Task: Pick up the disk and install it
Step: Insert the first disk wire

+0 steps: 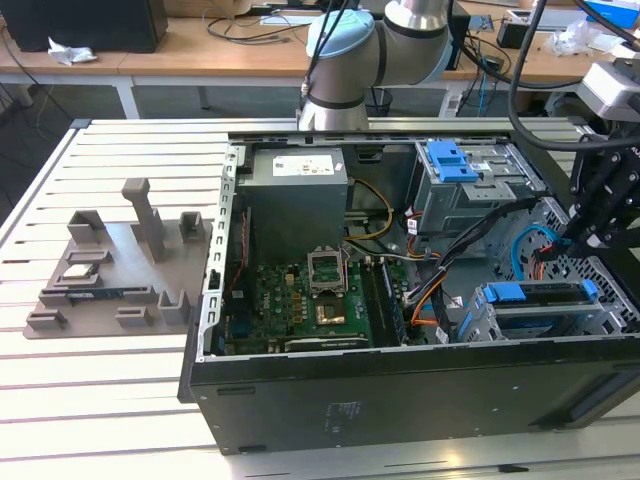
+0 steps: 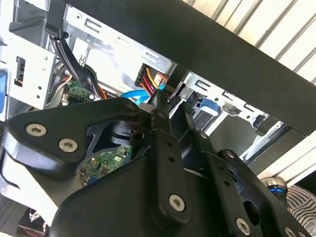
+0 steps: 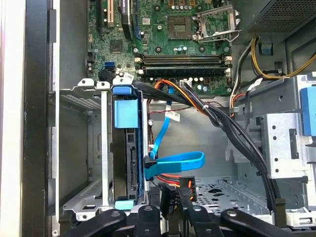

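Observation:
The disk sits on edge in the grey bay at the case's front corner, on the exterior view's right. Its blue carrier bracket faces up, and its dark side shows in the first wrist view. My gripper hangs inside the case just beside that bay. Its black fingers stand close together, loosening around a black cable connector with orange and red wires. In the second wrist view the gripper points at those coloured wires. A blue data cable loops from the disk's side.
The open case holds a green motherboard, a grey power supply box and a blue-handled drive cage. A thick black cable bundle crosses beside the gripper. A grey fixture tray lies on the exterior view's left.

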### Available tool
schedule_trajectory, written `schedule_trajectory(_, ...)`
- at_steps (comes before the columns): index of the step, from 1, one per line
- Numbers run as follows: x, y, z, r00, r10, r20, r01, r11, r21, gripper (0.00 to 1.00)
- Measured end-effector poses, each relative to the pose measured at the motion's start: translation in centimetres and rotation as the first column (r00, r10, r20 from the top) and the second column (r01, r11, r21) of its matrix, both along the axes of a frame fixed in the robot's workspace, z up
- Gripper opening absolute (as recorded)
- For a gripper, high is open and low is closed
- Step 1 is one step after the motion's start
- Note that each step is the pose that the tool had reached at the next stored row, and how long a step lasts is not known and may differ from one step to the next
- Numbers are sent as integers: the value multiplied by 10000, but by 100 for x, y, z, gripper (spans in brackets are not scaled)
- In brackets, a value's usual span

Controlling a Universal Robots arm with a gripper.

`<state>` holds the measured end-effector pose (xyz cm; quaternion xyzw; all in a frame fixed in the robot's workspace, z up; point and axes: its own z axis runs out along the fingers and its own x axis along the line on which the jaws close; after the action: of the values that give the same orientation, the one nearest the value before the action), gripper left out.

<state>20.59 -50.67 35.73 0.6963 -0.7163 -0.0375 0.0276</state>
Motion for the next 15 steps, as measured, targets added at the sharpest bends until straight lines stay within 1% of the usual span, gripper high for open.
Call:
schedule_trajectory(1, 0, 1, 40, 10000, 1, -1, -1, 10000, -55, 28)
schedule_trajectory(2, 0, 1, 51, 10000, 0, -1, 0, 10000, -93, 28)
schedule_trajectory(8, 0, 1, 52, 10000, 0, -1, 0, 10000, -98, 27)
schedule_trajectory(9, 0, 1, 52, 10000, 0, -1, 0, 10000, -97, 16)
schedule_trajectory(15, 0, -3, 53, 10000, 1, 0, -1, 10000, -99, 16)
